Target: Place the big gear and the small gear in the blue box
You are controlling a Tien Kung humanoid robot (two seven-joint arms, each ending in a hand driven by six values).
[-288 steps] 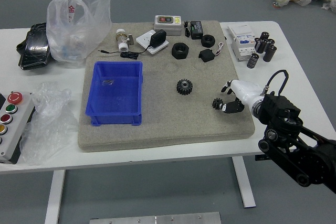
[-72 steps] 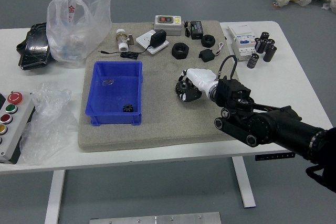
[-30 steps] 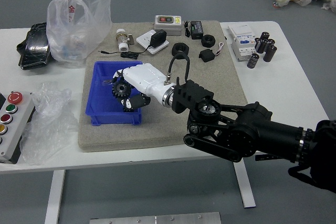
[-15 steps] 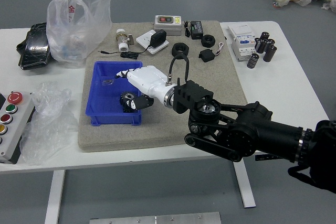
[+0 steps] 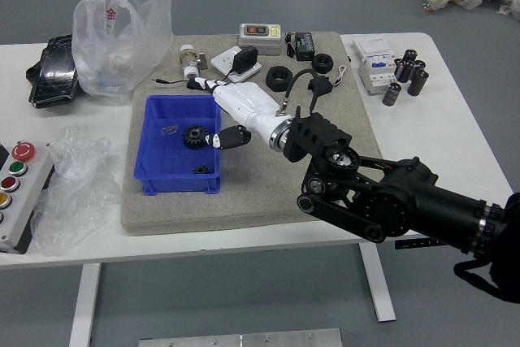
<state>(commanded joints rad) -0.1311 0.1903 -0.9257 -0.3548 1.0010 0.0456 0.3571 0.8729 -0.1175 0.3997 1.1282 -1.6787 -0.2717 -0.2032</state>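
Now both gears (image 5: pixel 195 137) sit (rather loosely) inside the blue box (image 5: pixel 154 170).

A single red character, which I read on my head view as 金, marks the clear plastic bag (image 5: pixel 122 34) at the far left of the white surface (image 5: pixel 459 132). It is printed small, on the bag's side facing me. At the far right, the white carton (image 5: pixel 377 64) carries printing too small for me to read. The black adapter (image 5: pixel 304 45) near the far edge bears a pale label, its lines also too fine to make out. To its left, the light-coloured device (image 5: pixel 259 36) shows small markings on its top panel, illegible from my camera.
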